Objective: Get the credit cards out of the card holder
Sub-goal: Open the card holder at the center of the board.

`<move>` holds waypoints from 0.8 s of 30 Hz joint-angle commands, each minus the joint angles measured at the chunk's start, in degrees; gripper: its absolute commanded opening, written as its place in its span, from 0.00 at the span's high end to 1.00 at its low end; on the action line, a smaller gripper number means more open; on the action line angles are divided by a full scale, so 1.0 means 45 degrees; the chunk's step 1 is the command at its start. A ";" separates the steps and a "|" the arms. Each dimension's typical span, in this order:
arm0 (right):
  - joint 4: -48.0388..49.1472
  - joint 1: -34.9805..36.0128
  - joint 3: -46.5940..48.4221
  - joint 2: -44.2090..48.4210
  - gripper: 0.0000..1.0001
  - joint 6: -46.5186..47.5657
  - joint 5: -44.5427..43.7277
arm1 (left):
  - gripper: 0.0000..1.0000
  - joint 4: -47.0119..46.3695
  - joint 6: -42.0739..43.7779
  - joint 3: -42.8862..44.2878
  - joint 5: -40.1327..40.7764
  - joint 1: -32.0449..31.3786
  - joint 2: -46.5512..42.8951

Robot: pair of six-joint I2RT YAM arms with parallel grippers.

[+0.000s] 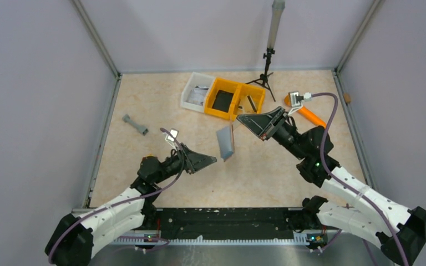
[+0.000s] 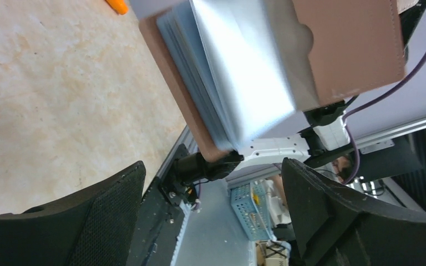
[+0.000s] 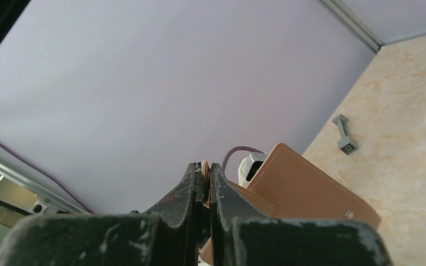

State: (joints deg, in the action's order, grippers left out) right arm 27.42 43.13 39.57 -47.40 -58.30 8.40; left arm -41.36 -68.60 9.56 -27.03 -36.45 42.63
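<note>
The card holder point(image 1: 226, 143) hangs open in the air over the middle of the table, its pale blue-grey inside facing left. My right gripper point(image 1: 244, 119) is shut on a thin reddish-brown edge of it point(image 3: 204, 169); the brown outside point(image 3: 305, 191) shows beyond the fingers. My left gripper point(image 1: 213, 160) is open just left of and below the holder, apart from it. In the left wrist view the blue-grey pockets point(image 2: 238, 72) and brown flap point(image 2: 355, 50) fill the space above the open fingers point(image 2: 116, 188). No credit card shows distinctly; any are hidden in the pockets.
Yellow bins point(image 1: 233, 98) and a white bin point(image 1: 195, 91) stand at the back; a dark flat item lies in one yellow bin. A tripod point(image 1: 265, 72) stands behind them. An orange object point(image 1: 310, 116) lies at the right, a grey dumbbell-shaped part point(image 1: 136, 125) at the left.
</note>
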 commanded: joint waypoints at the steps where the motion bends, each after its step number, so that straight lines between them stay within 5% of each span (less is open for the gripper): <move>1: 0.2264 0.0124 0.0926 -0.0491 1.00 -0.0967 0.0786 | 0.03 -0.3702 -0.1558 -0.0371 -0.0089 -0.0042 0.0603; 18: 0.4824 0.0205 0.1812 -0.2260 1.00 -0.2585 0.1070 | 0.01 -0.4698 -0.3241 0.0810 0.0898 -0.0036 0.1213; 24: 0.5340 0.0696 0.2338 -0.3049 1.00 -0.2877 0.1172 | 0.01 -0.6485 -0.3974 0.1178 0.1006 -0.0026 0.2122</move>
State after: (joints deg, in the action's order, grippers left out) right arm 44.34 44.69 45.69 -60.25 -69.17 12.84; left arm -62.04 -84.09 11.27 -23.03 -36.45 50.22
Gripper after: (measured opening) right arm 0.030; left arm 0.986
